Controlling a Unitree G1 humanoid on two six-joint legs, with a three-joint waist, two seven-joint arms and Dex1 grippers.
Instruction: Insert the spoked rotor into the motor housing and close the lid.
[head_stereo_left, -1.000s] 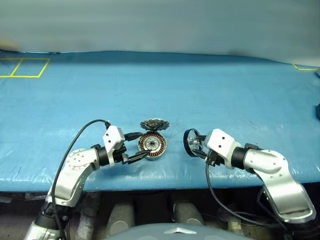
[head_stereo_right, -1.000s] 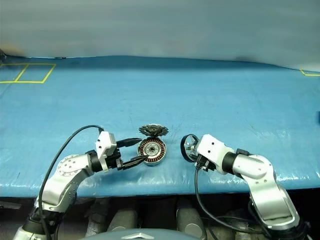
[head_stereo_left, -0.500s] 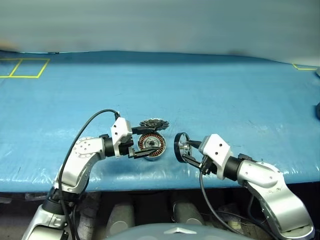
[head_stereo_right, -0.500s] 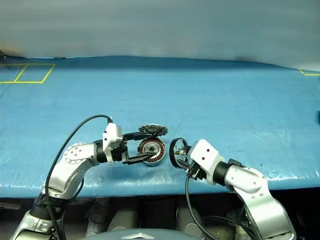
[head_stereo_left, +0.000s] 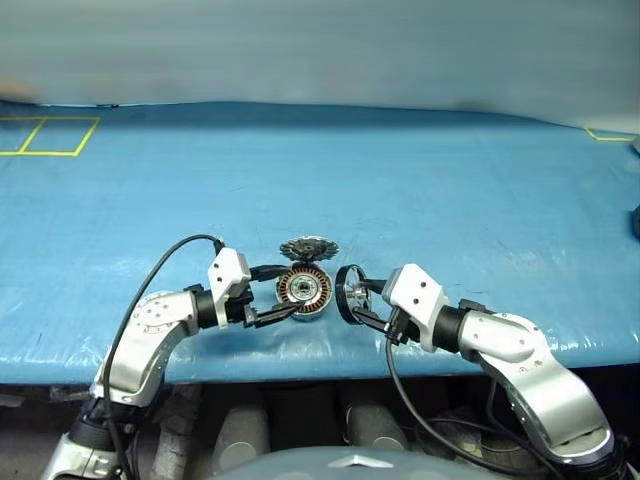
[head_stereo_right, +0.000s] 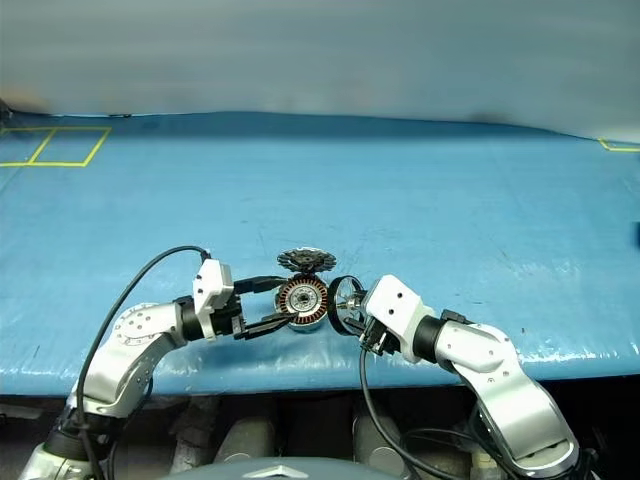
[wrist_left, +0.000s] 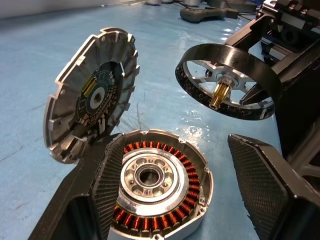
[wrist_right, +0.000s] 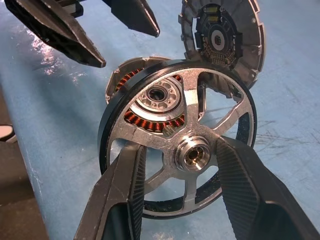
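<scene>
Two grippers over bench (head_stereo_left: 420, 170) | left gripper (head_stereo_left: 277, 292) open, fingers straddling housing (head_stereo_left: 303, 290) | lid (head_stereo_left: 308, 248) tilted up behind housing | rotor (head_stereo_left: 351, 294) just right of housing, clamped in right gripper (head_stereo_left: 366, 301)

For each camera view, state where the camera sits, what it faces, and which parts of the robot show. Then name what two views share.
Left and right eye views: on the head, looking forward and down at the blue table; both arms show.
Left wrist view: on the left wrist, facing the motor housing and upright lid; left gripper fingers flank the housing.
Right wrist view: on the right wrist, facing the spoked rotor gripped by the right gripper.
Both wrist views share housing, lid and rotor.
</scene>
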